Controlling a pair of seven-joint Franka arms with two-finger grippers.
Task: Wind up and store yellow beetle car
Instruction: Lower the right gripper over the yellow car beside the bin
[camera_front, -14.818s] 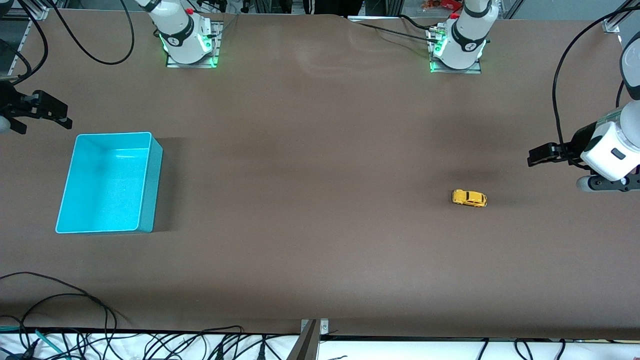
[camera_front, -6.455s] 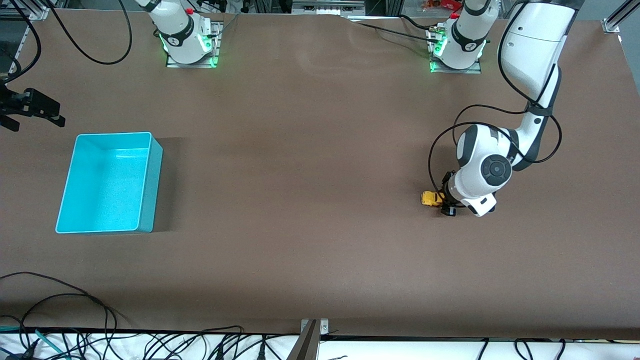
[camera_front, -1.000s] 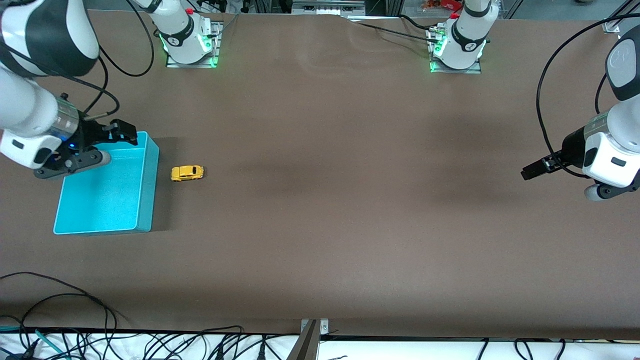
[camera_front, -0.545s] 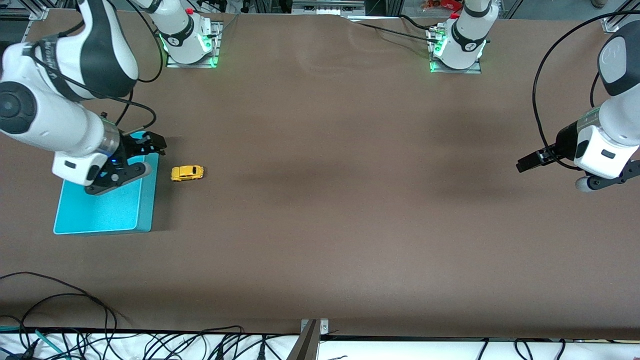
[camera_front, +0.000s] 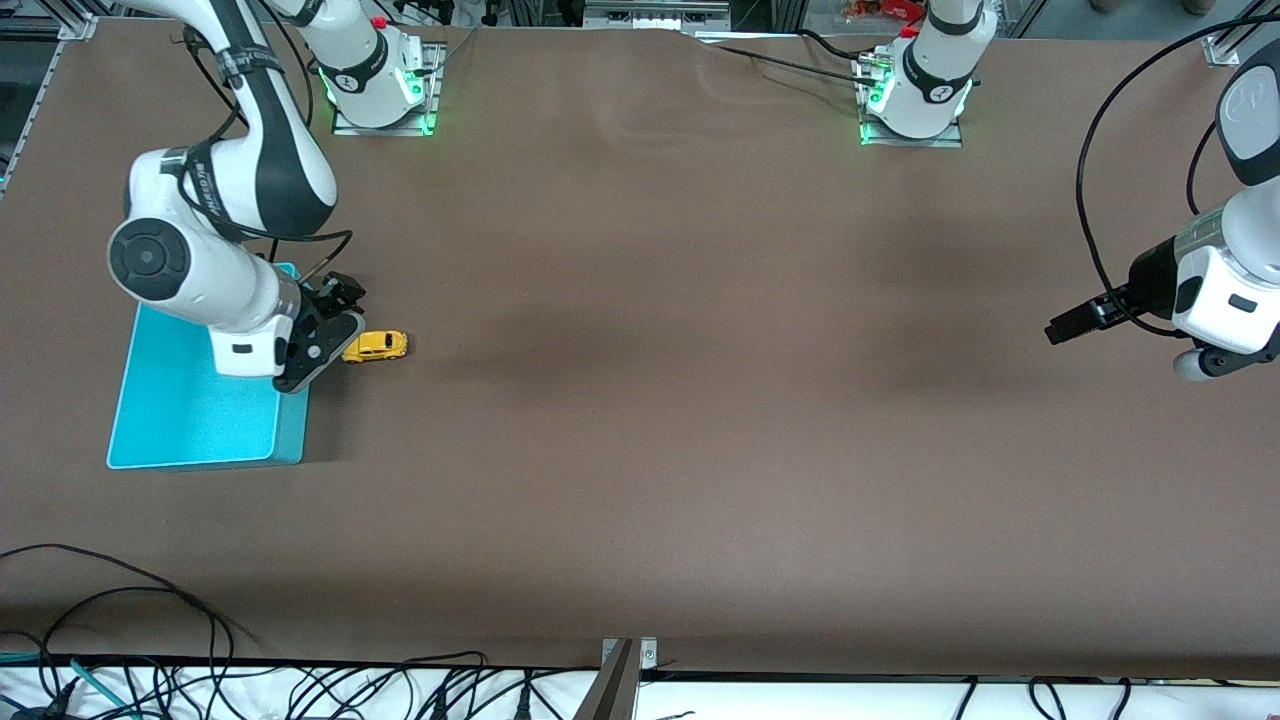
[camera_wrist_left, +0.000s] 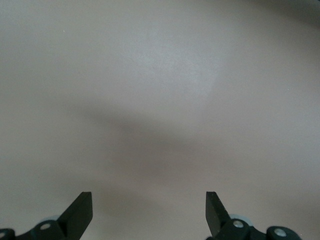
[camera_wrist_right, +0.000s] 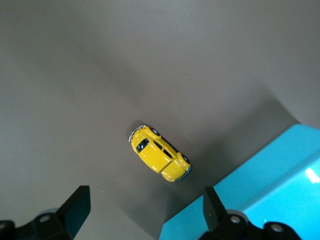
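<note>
The yellow beetle car (camera_front: 376, 345) is parked on its wheels on the brown table (camera_front: 660, 420), just beside the long wall of the turquoise bin (camera_front: 190, 420), on the side facing the left arm's end. It isn't touching the bin, only a thin strip of bare table is seen between them. Loads of open mat is left on the car's other flank, stretching all the way toward the left arm's end, and toward the front camera too.

The right gripper (camera_front: 340, 300) is held over the bin's edge nearest the car, fingers spread wide with nothing held. In the right wrist view the car (camera_wrist_right: 160, 160) is framed between the two black fingertips (camera_wrist_right: 75, 207), with a corner of the bin (camera_wrist_right: 260, 180) showing beside it, so the room on that flank is pretty tight.

The left gripper (camera_front: 1075, 325) is parked over bare table out at the left arm's end, waiting, jaws fully apart and empty. Only plain mat is seen between its fingertips (camera_wrist_left: 80, 210) in the left wrist view.
</note>
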